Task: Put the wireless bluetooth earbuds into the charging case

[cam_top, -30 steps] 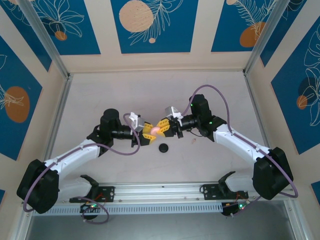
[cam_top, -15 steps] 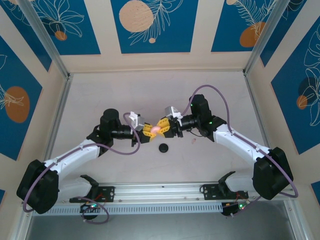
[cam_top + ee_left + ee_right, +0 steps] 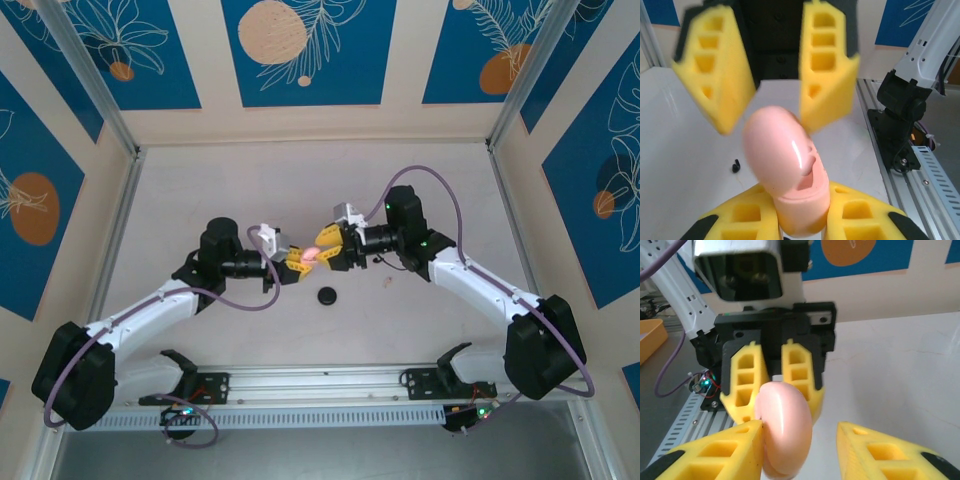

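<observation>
Your left end effector is clenched on the base of the charging case. It holds the pink shell off the worktop near mid-table, with the lid end pointing toward the other arm. My reading is that one arm acts as a vise so the other can work the lid. The right end effector is released. Its yellow pads are spread to either side of the lid, and in the right wrist view one pad looks to be just touching the shell, the other well apart, so it grips nothing. In the left wrist view the lid sits tilted on the base with a dark gap at the seam; I judge it partly open, not fully. The wireless bluetooth earbuds are not in the case. One tiny reddish-dark speck lies on the worktop to the right of the end effectors, near the right forearm. A small dark speck on the worktop beyond the case is probably an earbud too, but it is too small to be sure. A black disc lies on the worktop just in front of the raised case, touching nothing. Insertion is not yet begun. Watch for the smooth shell twisting in the foam pads when you lever the lid.
</observation>
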Robot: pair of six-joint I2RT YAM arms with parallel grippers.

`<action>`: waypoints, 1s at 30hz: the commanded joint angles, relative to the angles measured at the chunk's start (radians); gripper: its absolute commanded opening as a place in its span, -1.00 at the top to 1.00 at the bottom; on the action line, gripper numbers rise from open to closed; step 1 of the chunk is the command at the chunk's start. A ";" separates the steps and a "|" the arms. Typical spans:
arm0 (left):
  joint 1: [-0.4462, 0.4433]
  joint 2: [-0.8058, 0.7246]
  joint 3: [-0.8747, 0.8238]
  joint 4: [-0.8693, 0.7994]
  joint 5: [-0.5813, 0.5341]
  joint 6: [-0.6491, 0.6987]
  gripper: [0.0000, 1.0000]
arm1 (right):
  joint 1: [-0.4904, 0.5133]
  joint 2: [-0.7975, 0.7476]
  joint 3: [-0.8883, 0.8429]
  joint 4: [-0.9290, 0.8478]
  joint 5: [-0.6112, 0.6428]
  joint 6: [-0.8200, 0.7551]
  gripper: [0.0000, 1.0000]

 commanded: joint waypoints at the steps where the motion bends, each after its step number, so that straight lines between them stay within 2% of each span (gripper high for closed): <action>1: -0.019 -0.012 0.015 -0.023 0.058 0.041 0.64 | -0.026 0.014 0.020 0.033 0.038 0.037 0.18; 6: -0.019 -0.016 0.010 -0.021 0.027 0.043 0.64 | -0.028 0.014 0.021 0.028 0.034 0.044 0.17; 10: -0.014 -0.014 -0.017 -0.009 -0.079 0.052 0.65 | -0.032 0.004 0.035 -0.005 0.035 0.061 0.16; 15: 0.011 0.016 -0.081 0.072 -0.206 0.003 0.67 | -0.048 -0.013 0.080 -0.120 0.116 0.154 0.16; 19: 0.071 0.051 -0.164 0.195 -0.274 -0.105 0.67 | -0.053 -0.004 0.162 -0.312 0.268 0.245 0.16; 22: 0.141 0.076 -0.220 0.293 -0.272 -0.203 0.68 | -0.053 0.058 0.277 -0.506 0.352 0.272 0.16; 26: 0.205 0.074 -0.266 0.347 -0.287 -0.287 0.69 | -0.037 0.177 0.404 -0.668 0.369 0.253 0.16; 30: 0.237 0.027 -0.280 0.283 -0.365 -0.310 0.68 | -0.004 0.313 0.523 -0.769 0.399 0.242 0.18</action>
